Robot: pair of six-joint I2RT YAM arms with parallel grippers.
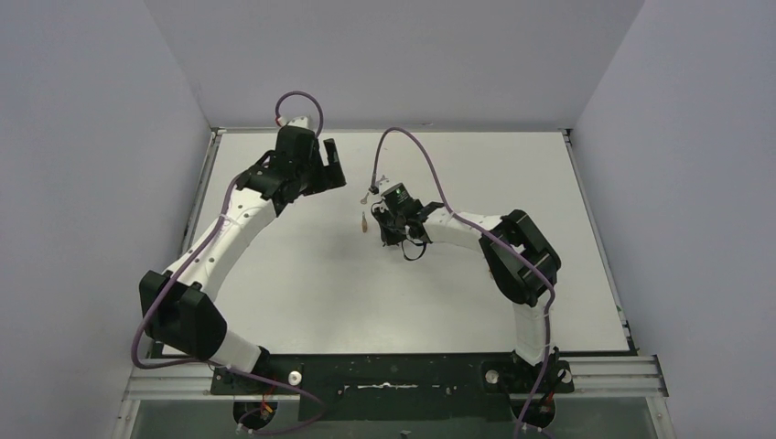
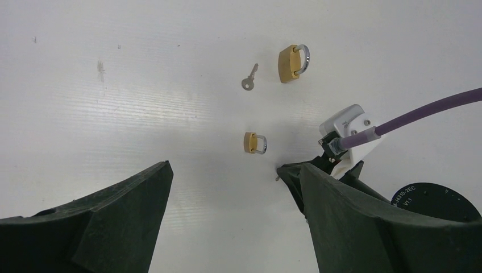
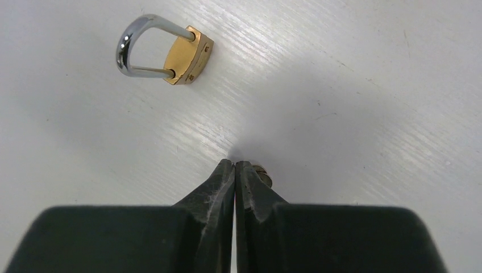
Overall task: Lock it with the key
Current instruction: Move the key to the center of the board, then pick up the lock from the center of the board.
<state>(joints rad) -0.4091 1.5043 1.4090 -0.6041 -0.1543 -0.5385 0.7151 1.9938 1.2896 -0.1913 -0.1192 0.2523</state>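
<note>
The key [image 2: 249, 78] lies flat, blade pointing away from the wide-spread left gripper [image 2: 233, 168]; the right gripper [image 3: 235, 165] is pinched together.

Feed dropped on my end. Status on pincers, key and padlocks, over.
Left pincer open, hovering. Right pincer shut, down beside small padlock; brass bit at its tip, grip unclear. Key lies free by large padlock. Nothing obstructing.
</note>
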